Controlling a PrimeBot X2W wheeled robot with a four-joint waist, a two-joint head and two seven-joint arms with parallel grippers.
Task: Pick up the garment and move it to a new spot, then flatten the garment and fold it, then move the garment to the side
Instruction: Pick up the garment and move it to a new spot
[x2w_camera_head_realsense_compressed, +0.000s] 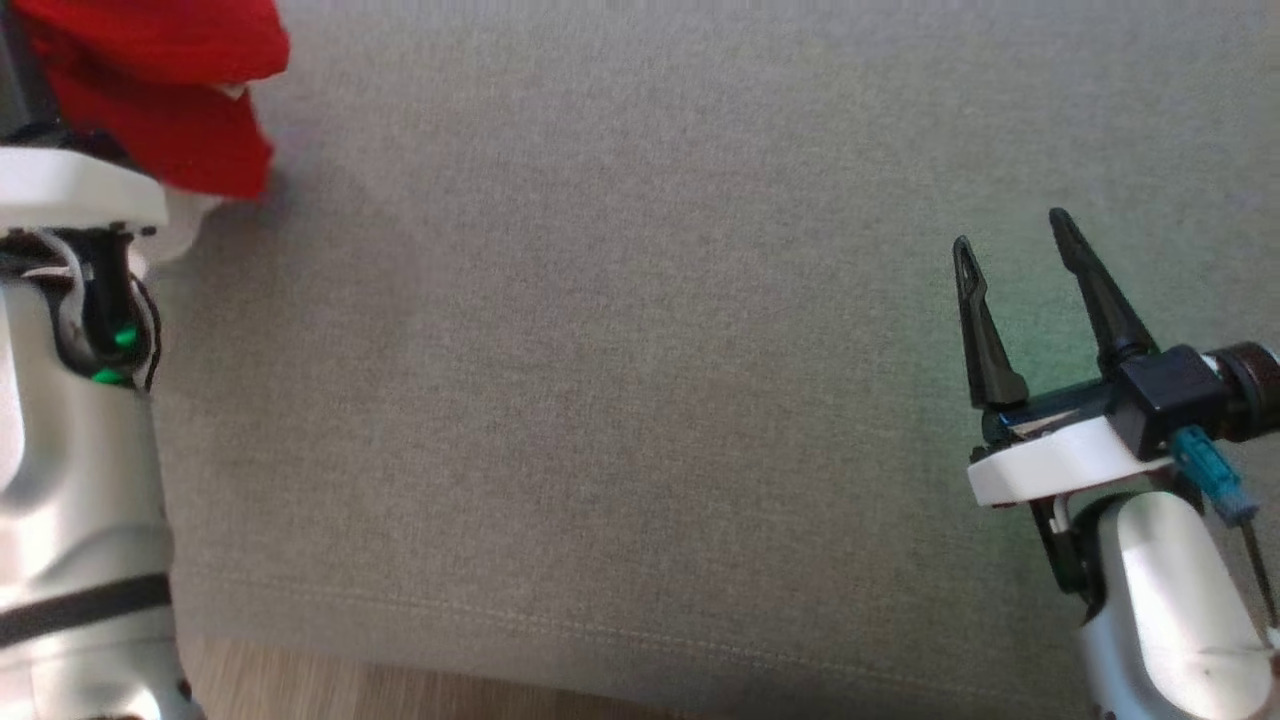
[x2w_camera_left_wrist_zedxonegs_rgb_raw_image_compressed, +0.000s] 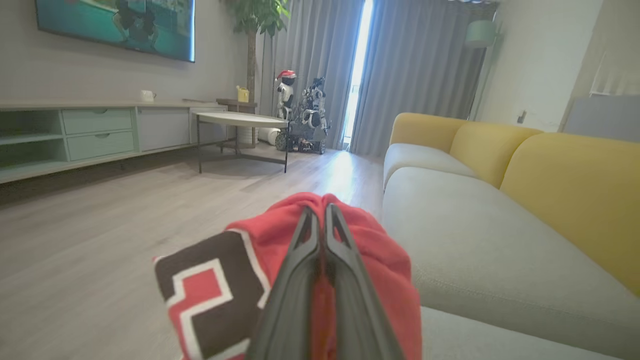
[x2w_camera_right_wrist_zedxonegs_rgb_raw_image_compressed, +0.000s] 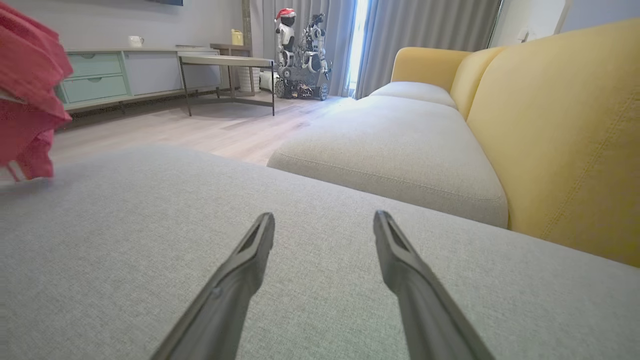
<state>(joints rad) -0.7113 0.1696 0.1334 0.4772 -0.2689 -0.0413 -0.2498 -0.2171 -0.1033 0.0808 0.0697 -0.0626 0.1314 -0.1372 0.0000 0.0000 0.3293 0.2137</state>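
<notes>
The garment (x2w_camera_head_realsense_compressed: 160, 90) is red with a dark brown, white and red patch (x2w_camera_left_wrist_zedxonegs_rgb_raw_image_compressed: 210, 295). It hangs bunched at the top left of the head view, above the grey sofa seat (x2w_camera_head_realsense_compressed: 640, 380). My left gripper (x2w_camera_left_wrist_zedxonegs_rgb_raw_image_compressed: 322, 215) is shut on the garment, red cloth wrapped around both fingers. In the right wrist view the garment (x2w_camera_right_wrist_zedxonegs_rgb_raw_image_compressed: 27, 95) hangs at the far left, above the seat. My right gripper (x2w_camera_head_realsense_compressed: 1015, 240) is open low over the seat at the right, nothing between its fingers.
The sofa has yellow back cushions (x2w_camera_right_wrist_zedxonegs_rgb_raw_image_compressed: 565, 125) and a second grey seat (x2w_camera_right_wrist_zedxonegs_rgb_raw_image_compressed: 395, 150) beyond. The seat's front edge meets wooden floor (x2w_camera_head_realsense_compressed: 400, 690). Across the room stand a low cabinet (x2w_camera_left_wrist_zedxonegs_rgb_raw_image_compressed: 100, 132), a coffee table (x2w_camera_left_wrist_zedxonegs_rgb_raw_image_compressed: 240, 120) and toy robots (x2w_camera_left_wrist_zedxonegs_rgb_raw_image_compressed: 305, 115).
</notes>
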